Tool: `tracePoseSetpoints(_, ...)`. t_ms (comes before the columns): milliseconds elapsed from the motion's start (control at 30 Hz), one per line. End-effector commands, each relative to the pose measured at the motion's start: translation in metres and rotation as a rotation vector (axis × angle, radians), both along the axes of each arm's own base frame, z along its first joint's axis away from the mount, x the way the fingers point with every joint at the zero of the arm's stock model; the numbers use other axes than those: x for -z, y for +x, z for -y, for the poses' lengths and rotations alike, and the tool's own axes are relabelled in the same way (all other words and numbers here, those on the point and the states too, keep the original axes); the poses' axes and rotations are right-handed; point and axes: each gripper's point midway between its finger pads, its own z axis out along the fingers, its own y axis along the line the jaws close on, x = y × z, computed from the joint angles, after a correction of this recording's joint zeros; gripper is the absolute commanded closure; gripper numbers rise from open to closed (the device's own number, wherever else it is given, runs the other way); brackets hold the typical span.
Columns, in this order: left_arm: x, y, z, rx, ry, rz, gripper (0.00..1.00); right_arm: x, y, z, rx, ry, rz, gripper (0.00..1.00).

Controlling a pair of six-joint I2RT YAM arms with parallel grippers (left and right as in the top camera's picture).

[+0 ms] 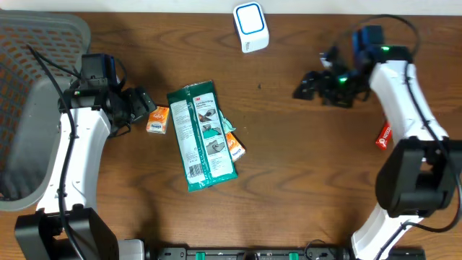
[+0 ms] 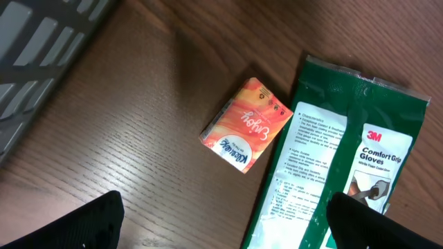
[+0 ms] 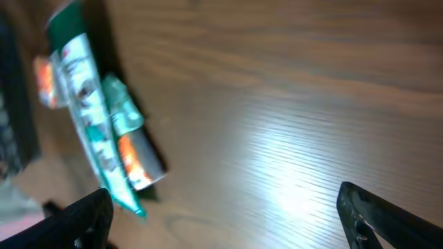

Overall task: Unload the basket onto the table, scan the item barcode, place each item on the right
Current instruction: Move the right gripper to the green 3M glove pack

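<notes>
A white barcode scanner (image 1: 250, 27) stands at the back of the table. A green glove package (image 1: 201, 136) lies in the middle, also seen in the left wrist view (image 2: 339, 159) and, blurred, in the right wrist view (image 3: 86, 124). An orange tissue pack (image 1: 157, 120) (image 2: 246, 124) lies just left of it. A second orange pack (image 1: 234, 146) (image 3: 135, 159) pokes out from under its right edge. My left gripper (image 1: 144, 105) (image 2: 225, 225) hangs open beside the left tissue pack, holding nothing. My right gripper (image 1: 307, 85) (image 3: 225, 218) is open and empty over bare wood, right of the scanner.
A grey mesh basket (image 1: 29, 108) (image 2: 41, 48) fills the far left. A small red item (image 1: 383, 135) lies at the right, beside the right arm's forearm.
</notes>
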Motion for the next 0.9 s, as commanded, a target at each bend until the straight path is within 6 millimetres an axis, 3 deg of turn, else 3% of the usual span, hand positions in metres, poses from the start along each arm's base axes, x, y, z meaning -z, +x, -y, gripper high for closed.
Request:
tracePoseSetpoints(0,-0.004,-0.001,-0.008,-0.025,0.018,0.006,0.06,-0.007,-0.015,-0.06,-0.187,0.052,0.051,0.08)
tracePoseSetpoints(200,-0.004,-0.001,-0.008,-0.025,0.018,0.006,0.06,-0.001,-0.031,-0.149,-0.417,0.022,0.19,0.35)
tracePoseSetpoints(300,-0.004,-0.001,-0.008,-0.025,0.018,0.006,0.06,0.009,-0.042,-0.186,-0.465,0.001,0.22,0.34)
tracePoseSetpoints(400,-0.004,0.0,-0.008,-0.028,0.017,0.011,0.06,0.029,-0.04,-0.203,-0.416,-0.07,0.234,0.29)
tracePoseSetpoints(533,-0.003,-0.002,-0.005,-0.024,0.004,0.004,0.06,0.053,-0.043,-0.229,-0.449,-0.051,0.244,0.32)
tracePoseSetpoints(600,0.004,-0.024,0.002,-0.014,-0.034,-0.088,0.06,0.061,-0.04,-0.232,-0.447,-0.049,0.246,0.32)
tracePoseSetpoints(633,0.004,-0.024,0.002,-0.026,-0.04,-0.091,0.06,0.065,-0.037,-0.232,-0.444,-0.051,0.245,0.33)
tracePoseSetpoints(667,0.004,-0.025,0.004,-0.033,-0.051,-0.093,0.1,0.07,-0.035,-0.231,-0.433,-0.053,0.238,0.33)
tracePoseSetpoints(700,0.006,-0.027,0.009,-0.022,-0.066,-0.103,0.32,0.076,-0.033,-0.23,-0.421,-0.055,0.226,0.33)
tracePoseSetpoints(733,0.008,-0.03,0.012,-0.014,-0.072,-0.117,0.44,0.081,-0.032,-0.229,-0.419,-0.054,0.218,0.33)
tracePoseSetpoints(800,0.014,-0.036,0.019,0.006,-0.075,-0.142,0.52,0.09,-0.032,-0.228,-0.418,-0.054,0.199,0.34)
tracePoseSetpoints(867,0.021,-0.043,0.028,0.059,-0.072,-0.167,0.7,0.092,-0.032,-0.227,-0.422,-0.052,0.195,0.37)
